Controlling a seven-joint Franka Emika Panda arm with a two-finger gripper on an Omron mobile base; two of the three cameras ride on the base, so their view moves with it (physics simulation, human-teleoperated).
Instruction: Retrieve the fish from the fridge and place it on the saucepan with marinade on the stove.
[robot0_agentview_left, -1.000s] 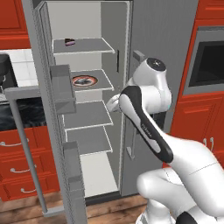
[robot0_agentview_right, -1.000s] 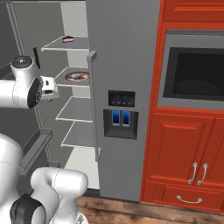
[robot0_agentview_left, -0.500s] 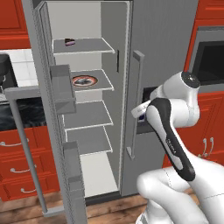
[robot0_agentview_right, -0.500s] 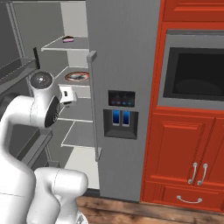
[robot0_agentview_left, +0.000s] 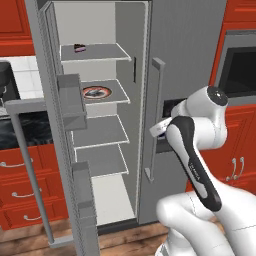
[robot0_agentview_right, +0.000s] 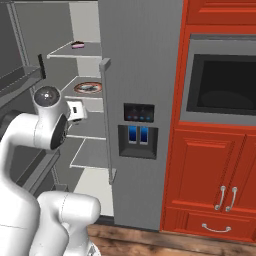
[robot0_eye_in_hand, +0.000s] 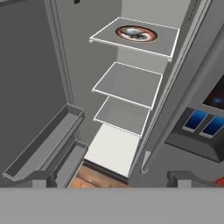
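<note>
On the second shelf of the fridge (robot0_agentview_left: 180, 45), near its front edge, sits a plate (robot0_agentview_left: 97, 92) with the fish (robot0_eye_in_hand: 135, 32). Outside, the gripper (robot0_eye_in_hand: 109, 178) is spread wide, holding nothing.

The fridge (robot0_agentview_left: 185, 55) looks like matt brushed grey metal, its bar handle (robot0_agentview_left: 152, 120) the same dull grey. Inside, the shelves (robot0_eye_in_hand: 127, 83) are grey, glass-like panels with thin white rims. The cabinets (robot0_agentview_right: 210, 175) are glossy red with metal pulls. The floor (robot0_agentview_right: 165, 240) is brown wood plank. The oven window (robot0_agentview_right: 225, 85) is dark, glassy.
</note>
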